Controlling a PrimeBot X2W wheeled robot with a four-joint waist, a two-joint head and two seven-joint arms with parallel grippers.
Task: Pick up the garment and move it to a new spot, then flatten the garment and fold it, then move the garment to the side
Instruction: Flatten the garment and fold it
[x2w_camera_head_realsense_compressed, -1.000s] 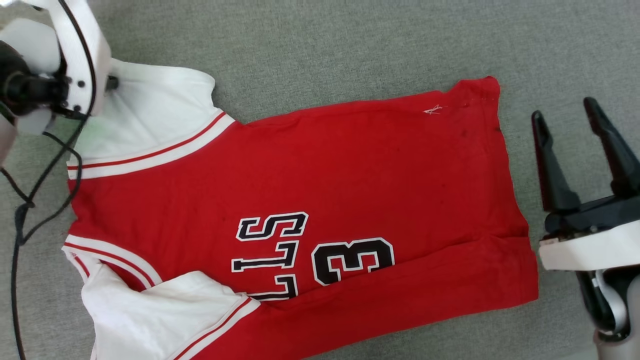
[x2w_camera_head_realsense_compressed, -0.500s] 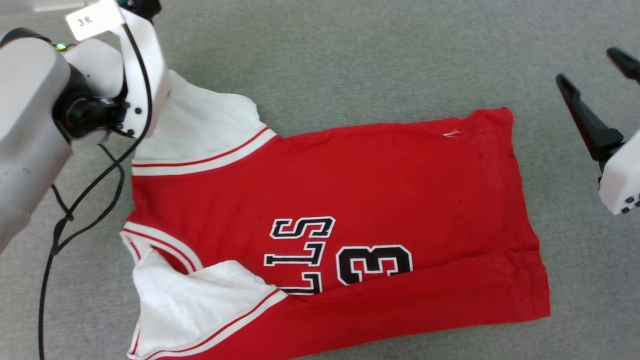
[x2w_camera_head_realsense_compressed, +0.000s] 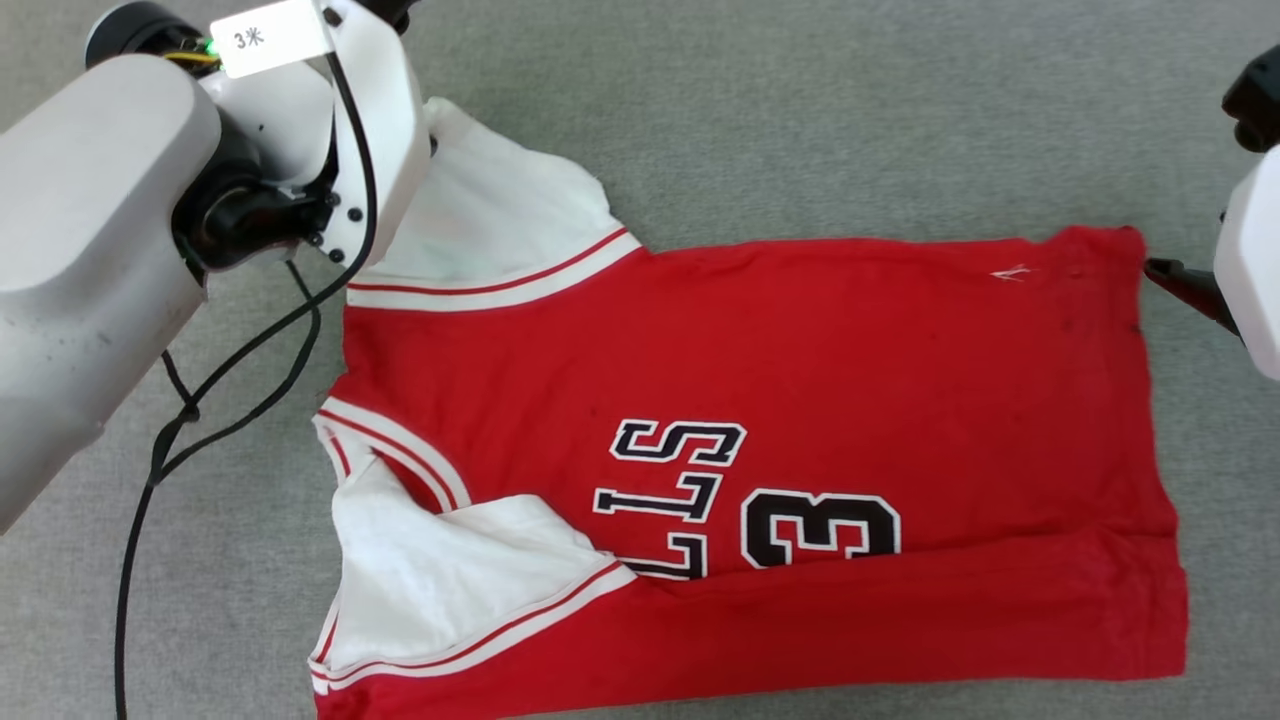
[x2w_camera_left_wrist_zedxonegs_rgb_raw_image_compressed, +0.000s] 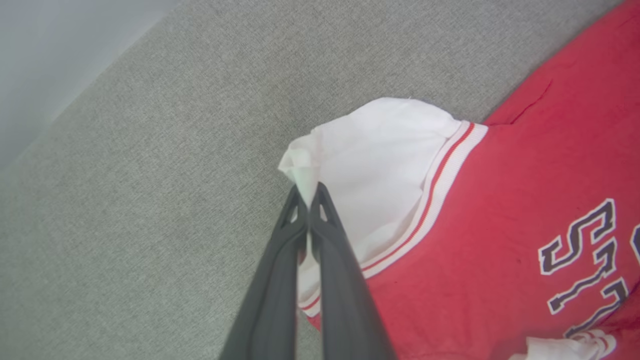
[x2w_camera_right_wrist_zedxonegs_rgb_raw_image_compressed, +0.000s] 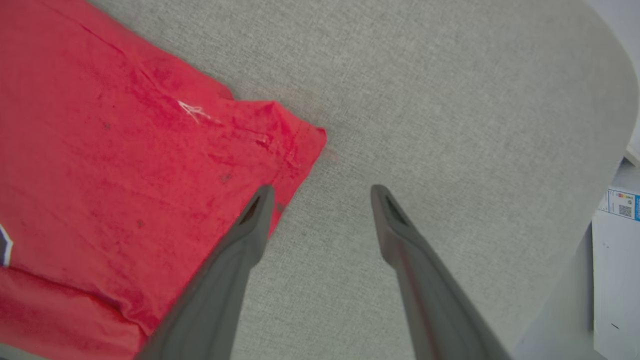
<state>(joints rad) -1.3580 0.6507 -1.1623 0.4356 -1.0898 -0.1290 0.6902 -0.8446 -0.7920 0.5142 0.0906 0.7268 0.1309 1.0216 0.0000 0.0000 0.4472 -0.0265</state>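
The garment (x2w_camera_head_realsense_compressed: 800, 370), a red jersey with white sleeves and a black 3, lies spread on the grey cloth surface (x2w_camera_head_realsense_compressed: 800, 120), collar end to the left. In the left wrist view my left gripper (x2w_camera_left_wrist_zedxonegs_rgb_raw_image_compressed: 309, 192) is shut on the tip of the far white sleeve (x2w_camera_left_wrist_zedxonegs_rgb_raw_image_compressed: 380, 165), which is pinched up into a small peak. My left wrist (x2w_camera_head_realsense_compressed: 370, 130) covers that spot in the head view. My right gripper (x2w_camera_right_wrist_zedxonegs_rgb_raw_image_compressed: 322, 197) stands open just off the garment's far hem corner (x2w_camera_right_wrist_zedxonegs_rgb_raw_image_compressed: 295, 145), its left finger over the red edge. One dark finger (x2w_camera_head_realsense_compressed: 1178, 285) shows by that corner.
A black cable (x2w_camera_head_realsense_compressed: 180, 420) hangs from my left arm over the surface beside the collar. The surface's rounded edge (x2w_camera_right_wrist_zedxonegs_rgb_raw_image_compressed: 600, 200) runs well away on the right gripper's far side, with a white labelled box (x2w_camera_right_wrist_zedxonegs_rgb_raw_image_compressed: 617, 210) beyond it. Bare grey cloth lies beyond the garment.
The head view has shifted. My left fingers have shut on the far sleeve's tip. My right gripper has moved from beside the hem's middle to its far corner, still open.
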